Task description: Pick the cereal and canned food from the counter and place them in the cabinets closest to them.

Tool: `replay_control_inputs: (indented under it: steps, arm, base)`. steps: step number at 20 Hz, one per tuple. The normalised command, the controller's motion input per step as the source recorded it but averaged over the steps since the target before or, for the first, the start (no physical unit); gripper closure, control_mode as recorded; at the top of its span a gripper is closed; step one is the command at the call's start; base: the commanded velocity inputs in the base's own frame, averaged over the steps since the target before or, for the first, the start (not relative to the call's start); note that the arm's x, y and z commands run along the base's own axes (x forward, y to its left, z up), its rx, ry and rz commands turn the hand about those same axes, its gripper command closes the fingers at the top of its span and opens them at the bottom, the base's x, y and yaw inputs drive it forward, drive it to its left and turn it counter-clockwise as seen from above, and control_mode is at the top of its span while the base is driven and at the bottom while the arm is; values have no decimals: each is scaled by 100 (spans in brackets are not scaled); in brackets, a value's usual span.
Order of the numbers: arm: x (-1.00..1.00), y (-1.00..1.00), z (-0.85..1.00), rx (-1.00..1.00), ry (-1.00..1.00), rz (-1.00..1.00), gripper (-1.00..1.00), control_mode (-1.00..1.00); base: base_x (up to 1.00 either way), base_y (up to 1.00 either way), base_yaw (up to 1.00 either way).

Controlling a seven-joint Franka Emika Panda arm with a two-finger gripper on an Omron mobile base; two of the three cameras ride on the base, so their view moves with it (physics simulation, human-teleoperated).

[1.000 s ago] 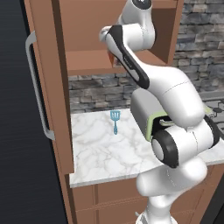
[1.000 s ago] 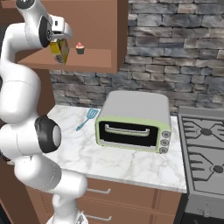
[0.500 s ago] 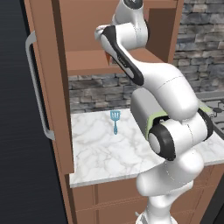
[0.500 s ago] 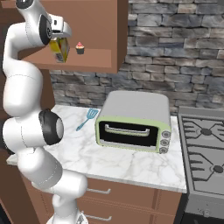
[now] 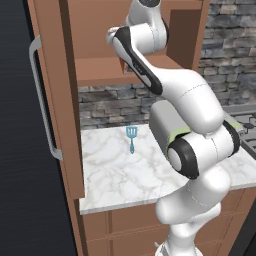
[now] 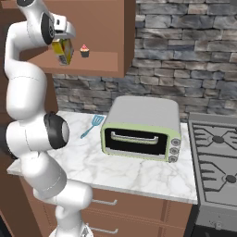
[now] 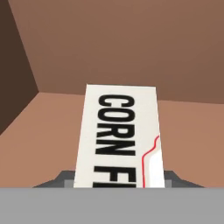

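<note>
Now, gripper (image 6: 63,54) clamped on cereal (image 6: 62,51) — box within its jaws, over cabinet shelf (image 6: 99,66).

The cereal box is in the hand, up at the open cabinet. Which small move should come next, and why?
Probably lower the cereal box a little onto the cabinet shelf, then open the hand. The hand is shut on the box, which hangs tilted just above the shelf, left of the cupcake, and bare shelf lies ahead of it.
</note>
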Motion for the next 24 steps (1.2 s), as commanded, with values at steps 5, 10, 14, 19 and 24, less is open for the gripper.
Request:
replay_control_inputs:
  steps: [5, 10, 14, 19, 24]
  arm:
    - [1, 0, 0, 0, 2, 0, 100, -100]
    - [0, 0, 0, 0, 3, 0, 100, -100]
    - [0, 0, 0, 1, 4, 0, 100, -100]
    - [0, 0, 0, 0, 2, 0, 100, -100]
    - [5, 3, 0, 0, 0, 0, 100, -100]
  base:
    - [0, 0, 0]
    - [0, 0, 0]
    - [0, 0, 0]
    - [0, 0, 0]
    - [0, 0, 0]
